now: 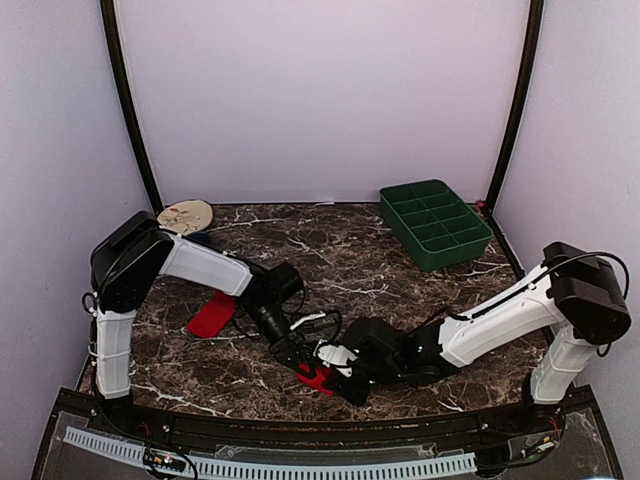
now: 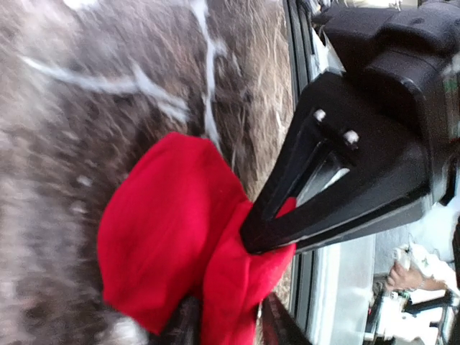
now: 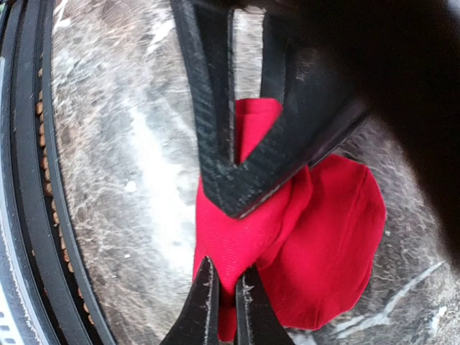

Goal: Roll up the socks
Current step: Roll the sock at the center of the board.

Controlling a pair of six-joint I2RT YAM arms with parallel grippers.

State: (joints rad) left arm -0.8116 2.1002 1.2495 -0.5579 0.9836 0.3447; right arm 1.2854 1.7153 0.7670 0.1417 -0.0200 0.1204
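Note:
A plain red sock [image 1: 318,378] lies bunched on the marble table near the front edge, between both grippers. In the left wrist view the sock [image 2: 158,223] has a fold standing between my left gripper's [image 2: 231,327] fingers, which are a little apart. The fabric is not squeezed, so that gripper is open. My right gripper [image 3: 228,291] is shut on a thin edge of the sock [image 3: 323,237]. Its tip [image 2: 248,241] meets the left gripper [image 3: 237,201] over the cloth. A second red sock [image 1: 212,315] lies flat to the left, under the left arm.
A green compartment tray [image 1: 435,223] stands at the back right. A round wooden disc [image 1: 185,216] sits at the back left. The table's black front rail [image 3: 29,180] runs close beside the grippers.

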